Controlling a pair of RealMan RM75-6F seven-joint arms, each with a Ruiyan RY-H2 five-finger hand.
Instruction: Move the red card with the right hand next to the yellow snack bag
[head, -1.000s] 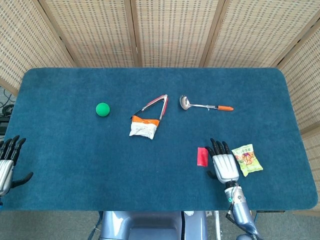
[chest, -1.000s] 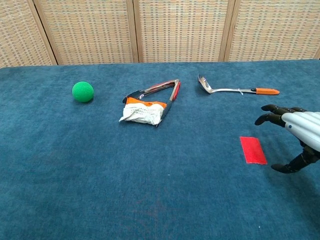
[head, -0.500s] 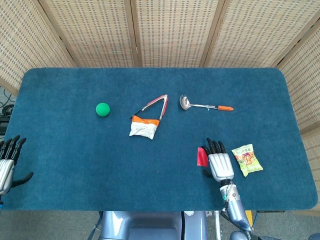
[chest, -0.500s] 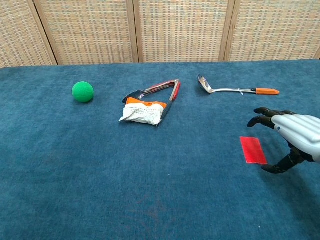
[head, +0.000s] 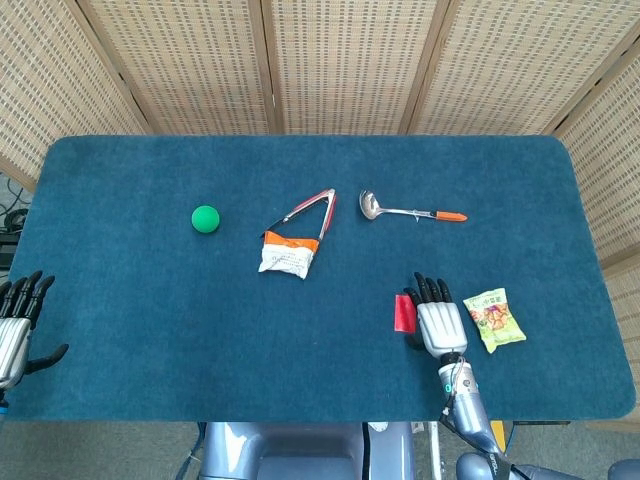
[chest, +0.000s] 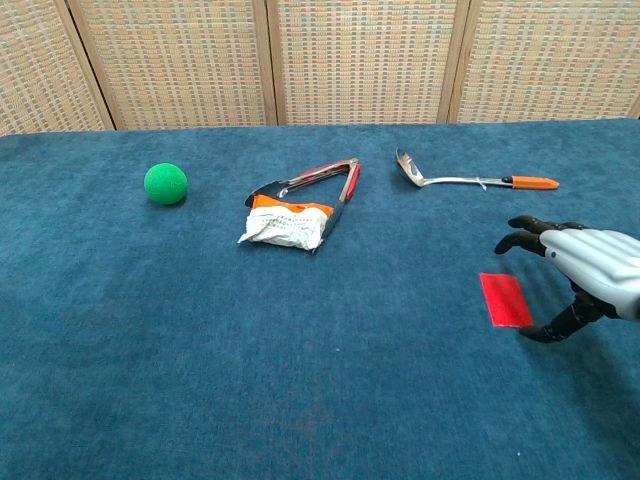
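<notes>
Right robot hand: your right robot hand (head: 439, 322) sits low on the desk (head: 150, 300), roughly 5 o'clock from desk centre. Fingers apart, grasping nothing. In chest view (chest: 585, 275) the fingertips curve beyond the card's far edge w/ the thumb (chest: 548, 330) low beside its near corner; can't tell if anything actually touches the card.

Red card: red card (head: 404, 313) lies flat on the desk, at 9 o'clock of your right robot hand, partly covered by the fingers in head view. Chest view shows it whole (chest: 505, 299), tilted slightly.

Yellow snack bag: yellow snack bag (head: 494, 319) flat on the desk at 3 o'clock of your right robot hand, just beside it. The hand is between card and bag. Not seen in chest view.

Left robot hand: your left robot hand (head: 16, 322) is at the desk's left edge, approx 8 o'clock, fingers spread, grasping nothing, well apart from everything.

Other stuff: green ball (head: 205, 218) at 10 o'clock of centre. White-orange packet (head: 287, 254) near centre, touching the metal tongs (head: 308, 212) at its 12 o'clock. Ladle (head: 410, 210) w/ orange handle tip at 1 o'clock, well apart from your right hand.
</notes>
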